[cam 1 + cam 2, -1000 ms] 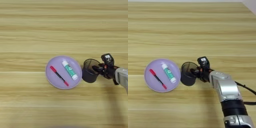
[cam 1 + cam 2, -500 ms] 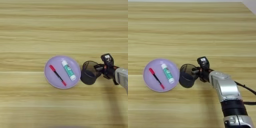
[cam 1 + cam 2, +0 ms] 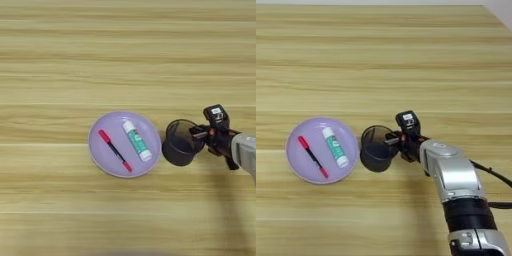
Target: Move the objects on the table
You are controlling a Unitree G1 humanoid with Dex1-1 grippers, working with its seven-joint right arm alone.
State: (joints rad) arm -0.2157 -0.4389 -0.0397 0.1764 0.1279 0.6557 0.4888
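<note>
The silver forearm [image 3: 453, 175] reaches left, its hand [image 3: 397, 141] clamped on the mesh cup's [image 3: 376, 148] rim, beside the purple plate [image 3: 298, 168]

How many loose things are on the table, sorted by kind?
Plates: 1, the purple plate.
Pens: 1, the red pen lying on the plate.
Tubes: 1, the white tube with a green label lying on the plate beside the pen.
Cups: 1, the black wire-mesh cup, right of the plate, gripped at its rim by the right gripper.
Total: 4
</note>
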